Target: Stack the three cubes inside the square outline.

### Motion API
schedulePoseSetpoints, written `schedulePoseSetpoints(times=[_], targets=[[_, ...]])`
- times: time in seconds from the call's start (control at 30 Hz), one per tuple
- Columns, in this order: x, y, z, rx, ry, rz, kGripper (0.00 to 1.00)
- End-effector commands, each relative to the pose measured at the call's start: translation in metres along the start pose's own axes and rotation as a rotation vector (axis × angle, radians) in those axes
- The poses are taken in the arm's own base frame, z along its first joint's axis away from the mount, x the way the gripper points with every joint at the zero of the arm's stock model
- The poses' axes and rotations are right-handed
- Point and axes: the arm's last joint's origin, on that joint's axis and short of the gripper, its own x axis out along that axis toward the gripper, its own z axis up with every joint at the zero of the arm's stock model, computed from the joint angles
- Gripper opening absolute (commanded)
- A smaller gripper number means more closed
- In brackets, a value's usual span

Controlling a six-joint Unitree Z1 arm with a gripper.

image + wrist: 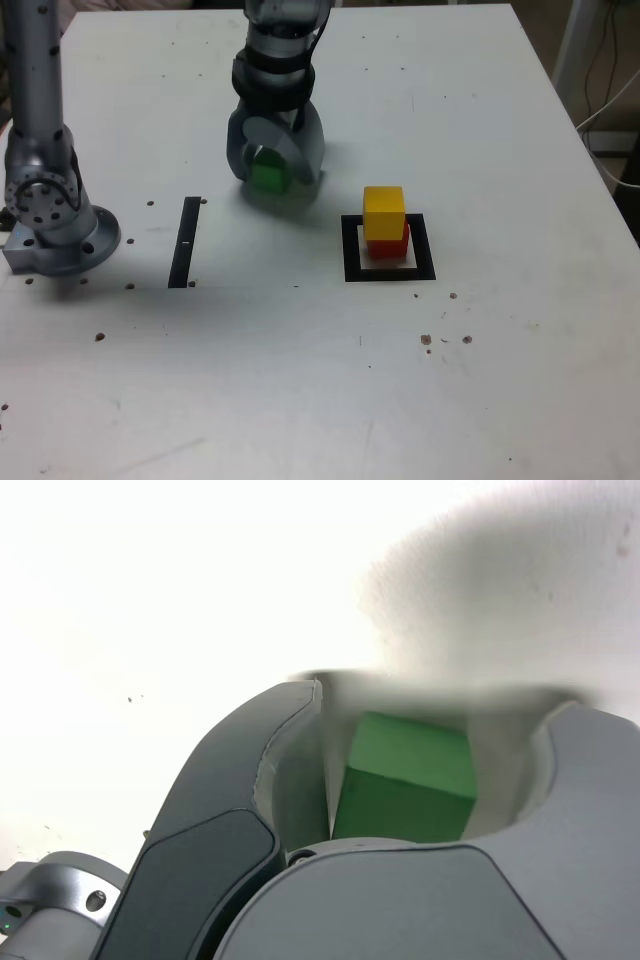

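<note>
White desk carried the square outline as landmark: yellow cube stacked on red cube inside it. Toward the exterior view's left of it, the hand straddled the green cube, jaws around it; actual contact unclear.

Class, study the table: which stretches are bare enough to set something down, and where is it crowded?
Bare: the wide near stretch of the table in front of the square outline, and the exterior view's right beyond it. Crowded: around the pincer and green cube, the yellow cube on the red cube, and between the black strip and arm base.
</note>
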Motion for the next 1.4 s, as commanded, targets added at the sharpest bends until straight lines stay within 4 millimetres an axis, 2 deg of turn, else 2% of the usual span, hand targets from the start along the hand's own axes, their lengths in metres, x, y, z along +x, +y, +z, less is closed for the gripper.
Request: schedulePoseSetpoints(times=[0.0,0.17,0.53,0.7,0.87,1.17,1.27,1.37], targets=[[0.000,-0.001,0.001,0.017,-0.009,-0.019,0.62],[-0.002,-0.003,0.001,0.054,-0.025,-0.057,0.55],[-0.009,-0.003,-0.001,0.064,-0.085,-0.049,0.25],[-0.020,-0.003,-0.005,0.052,-0.127,-0.036,0.16],[-0.050,-0.001,-0.012,0.026,-0.143,-0.031,0.11],[-0.135,-0.007,-0.021,-0.018,-0.208,-0.021,0.11],[-0.151,-0.013,-0.016,-0.041,-0.219,-0.039,0.11],[-0.156,-0.020,-0.010,-0.057,-0.223,-0.062,0.11]])
